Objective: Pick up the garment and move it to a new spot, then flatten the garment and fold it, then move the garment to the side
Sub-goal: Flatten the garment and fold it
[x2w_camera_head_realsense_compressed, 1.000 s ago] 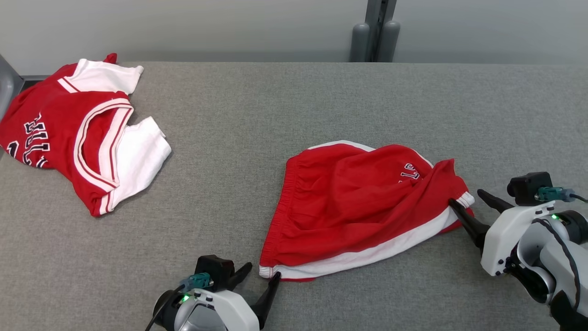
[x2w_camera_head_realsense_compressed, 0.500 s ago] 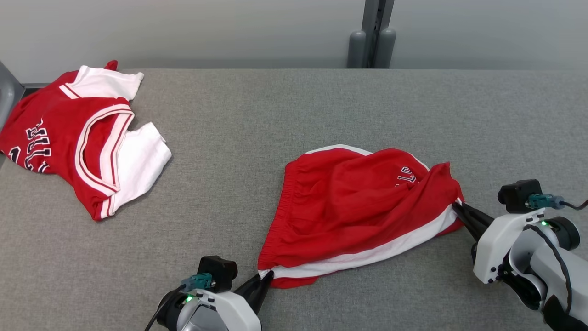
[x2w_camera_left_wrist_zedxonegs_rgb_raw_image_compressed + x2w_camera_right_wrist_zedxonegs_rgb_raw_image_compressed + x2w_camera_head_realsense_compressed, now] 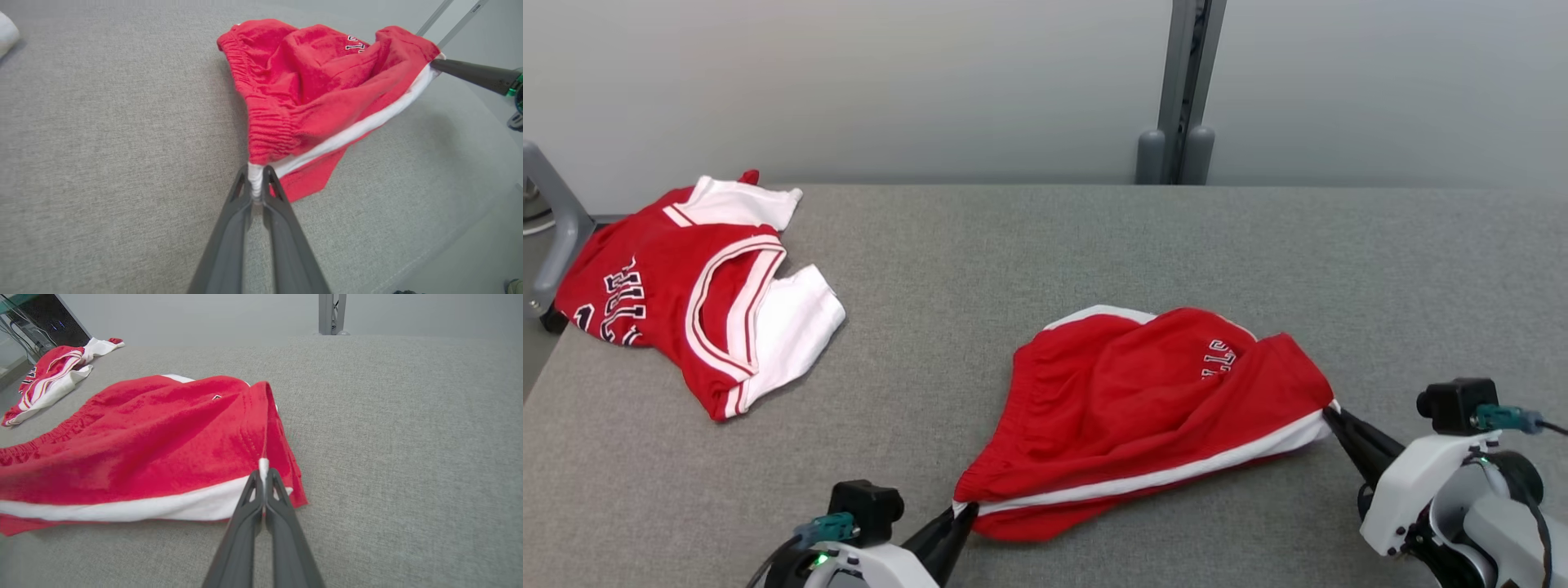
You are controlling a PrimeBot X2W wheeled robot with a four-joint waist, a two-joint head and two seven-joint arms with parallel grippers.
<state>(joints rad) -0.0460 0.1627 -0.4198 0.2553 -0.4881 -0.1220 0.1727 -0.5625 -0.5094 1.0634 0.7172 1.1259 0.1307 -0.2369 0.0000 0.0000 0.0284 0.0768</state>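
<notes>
Both claws are closed on the shorts [image 3: 1152, 408]. The left claw [image 3: 256, 181] pinches the corner where the waistband meets the white stripe, its jaws drawn nearly together with a fold of white cloth between them. The right claw [image 3: 264, 471] is clamped tight on the other end of that stripe, at the leg hem. The shorts hang stretched between the two tips — the edge nearest the claws is raised off the table [image 3: 1029, 245], while the part beyond them seems to rest on it. The stripe runs taut from tip to tip.

By my reading this is the first step: the grasp is made and the lift is barely under way. Carrying to a new spot, flattening, folding and the move aside are all left to do. A jersey [image 3: 686, 302] lies well off beyond the left claw — no part of this hold.
</notes>
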